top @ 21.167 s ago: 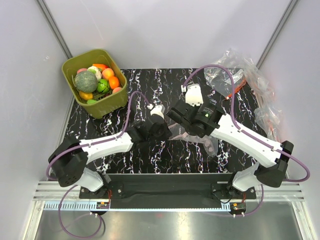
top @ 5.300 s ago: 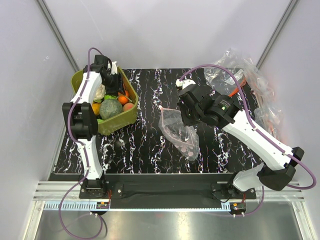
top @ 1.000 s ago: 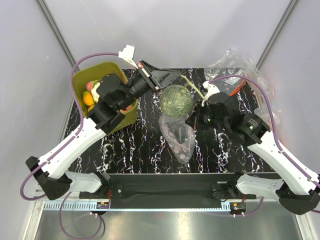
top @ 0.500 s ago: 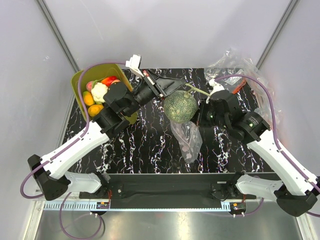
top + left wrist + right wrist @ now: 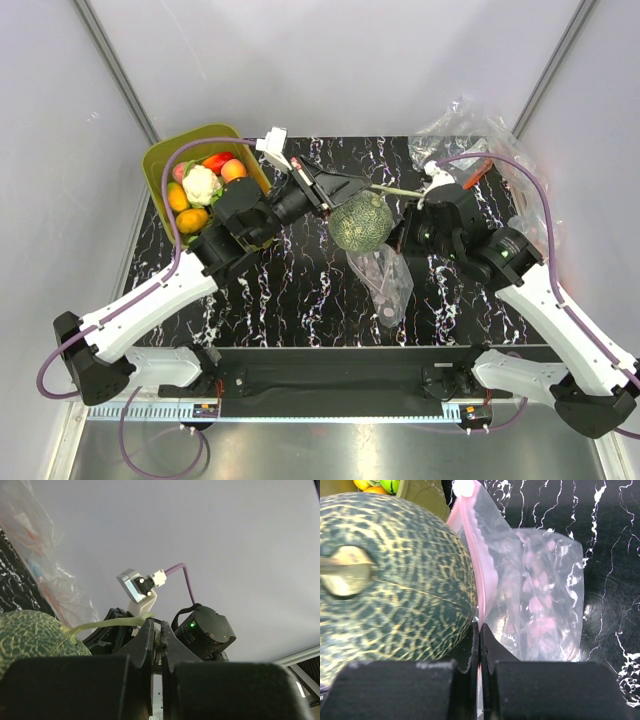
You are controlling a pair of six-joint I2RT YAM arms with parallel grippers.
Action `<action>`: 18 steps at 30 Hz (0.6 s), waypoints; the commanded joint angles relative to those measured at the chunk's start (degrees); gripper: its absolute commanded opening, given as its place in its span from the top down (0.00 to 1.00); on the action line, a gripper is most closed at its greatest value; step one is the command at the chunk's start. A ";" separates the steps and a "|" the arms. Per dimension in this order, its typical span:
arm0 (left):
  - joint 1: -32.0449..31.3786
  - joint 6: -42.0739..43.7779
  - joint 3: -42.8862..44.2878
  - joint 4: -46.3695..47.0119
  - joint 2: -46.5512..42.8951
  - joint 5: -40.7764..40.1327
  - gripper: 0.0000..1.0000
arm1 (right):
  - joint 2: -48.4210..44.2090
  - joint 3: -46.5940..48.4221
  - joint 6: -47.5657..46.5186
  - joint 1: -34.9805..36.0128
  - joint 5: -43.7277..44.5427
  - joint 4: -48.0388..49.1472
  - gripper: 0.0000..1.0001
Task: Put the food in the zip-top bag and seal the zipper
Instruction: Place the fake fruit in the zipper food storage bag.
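Top external view, looking down on a black, white-veined counter (image 5: 290, 290) with two arms reaching in from the near edge. Above the middle of the counter, a round, netted green melon (image 5: 360, 222), hung by its pale stalk (image 5: 395, 191), pinched in the left tool (image 5: 366, 186), jaws narrowed to a sliver around the stalk. Just right of the melon, the right tool (image 5: 398, 238), clamped tight on the mouth edge of the zip-top bag (image 5: 388, 285): a clear bag with small pink print, drooping from that grip toward the near edge. Right wrist view: pink-red zipper (image 5: 476, 555) caught between the two dark fingers, melon pressed against the strip from the left, outside the bag so far as can be told, bag body spread to the right over the counter. Left wrist view: stalk crossing the closed fingertips, melon low at left. At the far left corner, an olive-green tub (image 5: 158, 160) with the rest of the food: white cauliflower (image 5: 201, 184), oranges (image 5: 192, 219), a red piece (image 5: 217, 161), a peach piece (image 5: 234, 169). At the far right corner, a heap of crumpled clear bags (image 5: 480, 125) with an orange-red strip.
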 commanded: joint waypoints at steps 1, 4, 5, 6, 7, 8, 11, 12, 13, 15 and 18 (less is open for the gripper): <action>-1.22 3.32 2.16 -4.78 -0.79 -0.92 1.00 | -1.38 0.08 0.52 -0.31 0.89 2.87 1.00; -1.75 4.03 1.11 -5.42 -0.70 -1.36 1.00 | -1.73 0.17 0.52 -0.31 1.16 3.05 1.00; -1.75 3.85 0.67 -5.42 -0.70 -1.45 1.00 | -1.91 0.25 0.43 -0.40 1.33 2.96 1.00; -1.75 3.59 0.23 -5.33 -0.87 -1.54 1.00 | -2.08 0.26 0.34 -0.31 1.51 2.78 1.00; -1.66 3.33 -0.73 -4.98 -0.87 -1.45 1.00 | -2.08 0.34 0.34 -0.31 1.95 2.70 1.00; -1.66 2.72 -1.00 -4.89 -0.87 -1.36 1.00 | -2.17 0.34 0.26 -0.31 2.04 2.69 1.00; -1.66 2.53 -1.00 -5.24 -0.52 -0.22 1.00 | -2.52 0.26 0.43 -0.40 2.91 2.34 1.00; -1.75 2.53 -0.91 -5.77 -0.52 0.13 1.00 | -2.61 0.08 0.43 -0.31 3.18 2.34 1.00; -1.75 2.62 -0.91 -6.64 -0.61 0.22 1.00 | -2.79 -0.27 0.61 -0.31 3.62 2.34 1.00; -1.66 2.36 -1.53 -7.00 -0.70 0.83 1.00 | -3.14 -0.80 0.61 -0.40 3.79 2.78 1.00; -1.75 1.48 -2.50 -5.86 -0.96 2.23 1.00 | -4.01 -2.03 0.87 -0.31 5.11 3.31 1.00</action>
